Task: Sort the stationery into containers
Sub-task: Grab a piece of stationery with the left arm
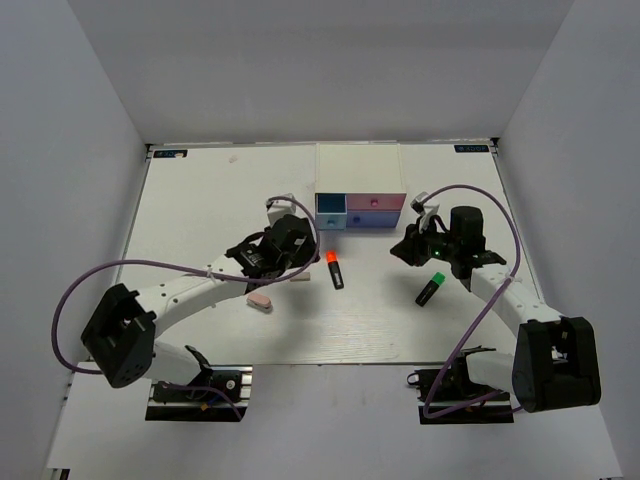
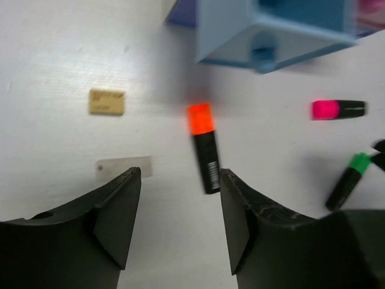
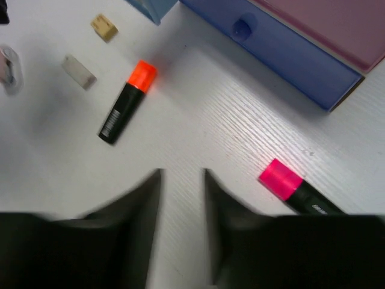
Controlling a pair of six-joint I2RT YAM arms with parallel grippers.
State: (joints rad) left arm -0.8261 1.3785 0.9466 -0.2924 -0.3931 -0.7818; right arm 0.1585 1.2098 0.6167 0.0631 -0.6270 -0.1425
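Note:
The white drawer box [image 1: 360, 170] stands at the back centre, with a blue drawer [image 2: 271, 30] pulled out, a pink drawer [image 3: 337, 24] and a wide blue-purple drawer [image 3: 283, 45]. An orange-capped highlighter [image 1: 335, 268] lies in front of it. My left gripper [image 2: 180, 180] hovers open just short of the highlighter's black end, with nothing between its fingers. A tan eraser [image 2: 107, 102] and a grey eraser [image 2: 124, 166] lie to its left. A pink oval eraser [image 1: 260, 301] lies near the left arm. My right gripper [image 3: 182, 180] is nearly closed and empty. A pink-capped highlighter [image 3: 295, 189] lies beside it. A green-capped highlighter [image 1: 430, 290] lies below it.
White walls close off the table [image 1: 200, 200] at the back and on both sides. Purple cables [image 1: 80, 290] loop beside each arm. The arm bases [image 1: 195, 385] are clamped at the near edge.

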